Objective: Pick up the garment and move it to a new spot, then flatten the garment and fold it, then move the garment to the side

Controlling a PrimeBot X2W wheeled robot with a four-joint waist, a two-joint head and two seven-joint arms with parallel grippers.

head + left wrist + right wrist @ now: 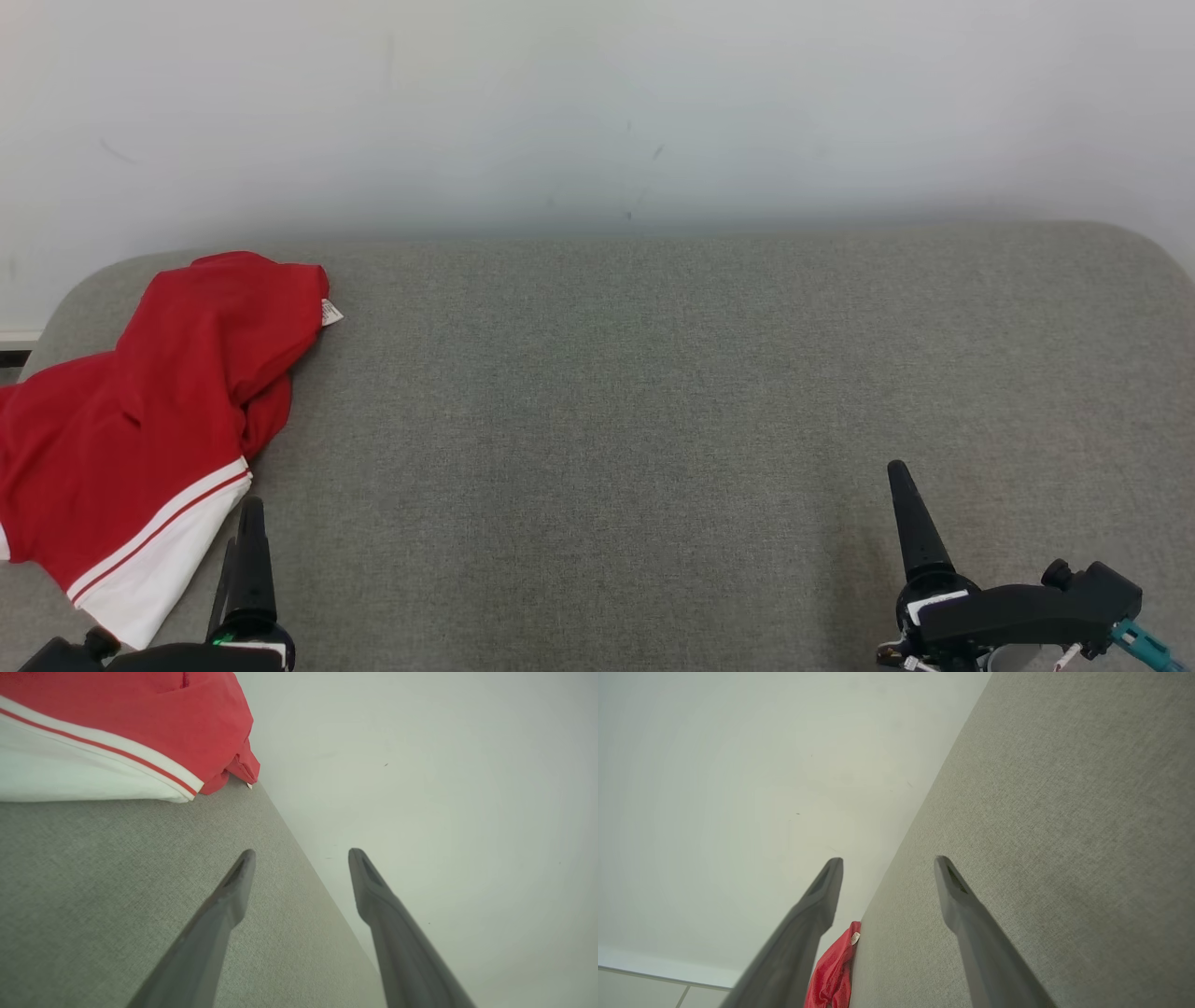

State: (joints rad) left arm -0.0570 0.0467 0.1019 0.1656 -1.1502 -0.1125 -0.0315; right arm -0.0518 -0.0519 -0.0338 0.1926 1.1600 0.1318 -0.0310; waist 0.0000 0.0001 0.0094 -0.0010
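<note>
A red garment [140, 411] with a white hem band and thin red stripe lies crumpled on the far left of the grey fabric surface [653, 392], partly hanging over its left edge. A small white label sticks out at its top right. My left gripper [250, 509] sits at the lower left, just right of the white hem; in the left wrist view it [301, 856] is open and empty, with the garment [117, 728] ahead. My right gripper [898, 471] rests at the lower right, far from the cloth, open and empty [887, 861]. The garment [833, 970] appears small in the distance in the right wrist view.
A plain white wall [597, 103] rises directly behind the grey surface. The surface has rounded back corners, and a strip of floor and baseboard [17, 347] shows past its left edge.
</note>
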